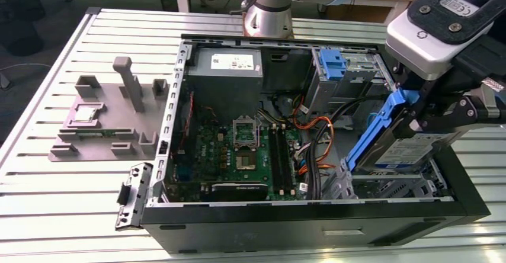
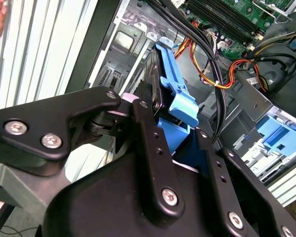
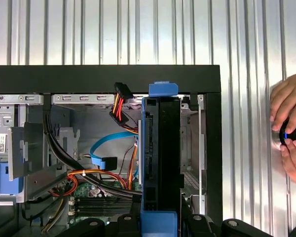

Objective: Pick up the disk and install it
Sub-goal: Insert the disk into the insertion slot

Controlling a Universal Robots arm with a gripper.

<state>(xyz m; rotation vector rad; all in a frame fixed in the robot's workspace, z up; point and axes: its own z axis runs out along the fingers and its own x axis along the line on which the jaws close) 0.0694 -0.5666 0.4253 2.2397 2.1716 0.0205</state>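
The jaws were clamped on the disk (image 1: 413, 151). The second wrist view showed a black finger (image 2: 150, 148) on either side of its blue carrier rail (image 2: 176, 96). The disk hung tilted, 1 end raised, over the drive bay (image 1: 380, 187) in the corner of the open computer case (image 1: 316, 221) at the exterior view's right. Whether it touched the bay could not be told. Its white-and-blue label (image 1: 404, 154) faced outward, the print too small to make out.

Inside the case lay the green motherboard (image 1: 245, 150). Beyond it sat the grey power supply (image 1: 225, 76), which carried 1 white sticker (image 1: 236, 61) whose writing was also unreadable. A bare blue bracket (image 1: 336, 67) sat in the bay at the case's far corner. Orange, red and yellow cables (image 3: 122, 106) and 1 blue cable (image 3: 101, 155) ran just beside the held disk.

The case stood on a slatted metal desk (image 1: 55, 209). On the desk at the exterior view's left, well apart from the disk, stood a grey fixture (image 1: 118, 127) holding a small square chip (image 1: 85, 114). In the first wrist view a person's hands (image 3: 288, 126) cupped a small dark object on the desk beside the case.
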